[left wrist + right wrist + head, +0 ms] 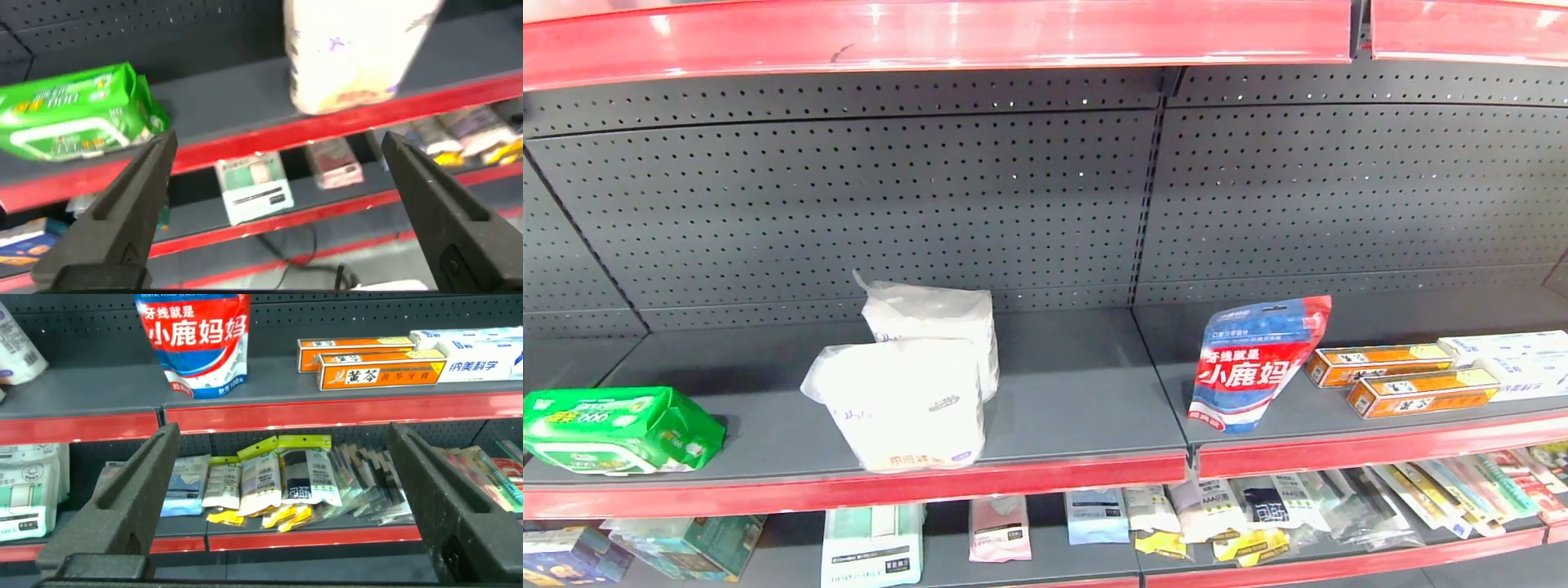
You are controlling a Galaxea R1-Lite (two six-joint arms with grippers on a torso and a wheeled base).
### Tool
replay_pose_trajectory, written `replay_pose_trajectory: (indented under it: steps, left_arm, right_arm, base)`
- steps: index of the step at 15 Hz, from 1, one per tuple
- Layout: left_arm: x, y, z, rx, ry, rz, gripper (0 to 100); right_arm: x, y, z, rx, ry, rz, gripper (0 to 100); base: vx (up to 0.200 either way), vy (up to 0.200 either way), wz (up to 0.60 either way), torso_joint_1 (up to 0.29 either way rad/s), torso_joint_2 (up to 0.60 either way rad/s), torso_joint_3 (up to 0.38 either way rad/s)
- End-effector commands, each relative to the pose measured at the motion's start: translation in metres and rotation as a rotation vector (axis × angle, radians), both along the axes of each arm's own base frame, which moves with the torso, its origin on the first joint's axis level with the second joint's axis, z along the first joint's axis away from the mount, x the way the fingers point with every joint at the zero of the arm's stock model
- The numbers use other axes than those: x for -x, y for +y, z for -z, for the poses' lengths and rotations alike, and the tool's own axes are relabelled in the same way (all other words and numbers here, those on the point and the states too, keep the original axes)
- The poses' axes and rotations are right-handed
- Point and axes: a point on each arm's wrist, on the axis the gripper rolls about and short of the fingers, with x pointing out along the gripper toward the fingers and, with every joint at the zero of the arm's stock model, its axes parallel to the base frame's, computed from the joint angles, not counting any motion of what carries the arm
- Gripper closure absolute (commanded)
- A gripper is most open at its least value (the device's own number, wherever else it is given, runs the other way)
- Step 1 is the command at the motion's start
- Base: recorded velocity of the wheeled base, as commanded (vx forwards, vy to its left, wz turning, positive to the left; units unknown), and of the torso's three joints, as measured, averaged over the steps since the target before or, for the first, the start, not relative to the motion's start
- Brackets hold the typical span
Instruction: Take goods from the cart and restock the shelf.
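- Tool on left arm [279,143] faces the shelf [1078,384] front, jaws spread wide, empty; green pack [78,110] and white pack [351,53] sit beyond it.
- Tool on right arm [283,433] gapes empty too, before the lower tier, with a red-and-blue printed pouch [194,339] and orange boxes [380,367] on the tier above.

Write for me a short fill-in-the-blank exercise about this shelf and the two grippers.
1. The green pack lies to the ____ of the white packs.
2. The two boxes nearest the red and blue pouch are ____.
3. The left gripper and the right gripper are both ____, holding nothing.
Missing words: left; orange; open.
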Motion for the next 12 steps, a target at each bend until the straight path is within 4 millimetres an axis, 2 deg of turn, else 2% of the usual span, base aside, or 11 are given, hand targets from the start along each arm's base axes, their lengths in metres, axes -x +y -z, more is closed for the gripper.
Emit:
replay_pose_trajectory:
  steps: [1, 4, 5, 6, 12]
  left_arm:
    - [0.0240, 0.0008, 0.0458, 0.040, -0.020, -0.102, 0]
    - [0.0239, 0.0013, 0.0476, 0.062, -0.072, -0.063, 0]
    - [0.0235, 0.0004, 0.0516, 0.073, -0.179, 0.041, 0]
    - [0.0190, 0.0001, 0.0529, 0.076, -0.255, 0.050, 0]
    - [0.0176, 0.0037, 0.0539, 0.009, -0.281, -0.104, 0]
  right_arm:
    - [-0.0001, 0.0000, 0.0000, 0.000, 0.001, 0.000, 0]
    - [-0.0001, 0.0000, 0.0000, 0.000, 0.001, 0.000, 0]
    - [-0.0001, 0.0000, 0.0000, 0.000, 0.001, 0.000, 0]
    - [-0.0001, 0.0000, 0.0000, 0.000, 0.001, 0.000, 0]
    - [-0.0001, 0.0000, 0.0000, 0.005, 0.001, 0.001, 0]
  base:
    - [0.000, 0.000, 0.00, 0.000, 0.00, 0.000]
    - [0.000, 0.000, 0.00, 0.000, 0.00, 0.000]
    - [0.000, 0.000, 0.00, 0.000, 0.00, 0.000]
    - [0.000, 0.000, 0.00, 0.000, 0.00, 0.000]
    - [0.000, 0.000, 0.00, 0.000, 0.00, 0.000]
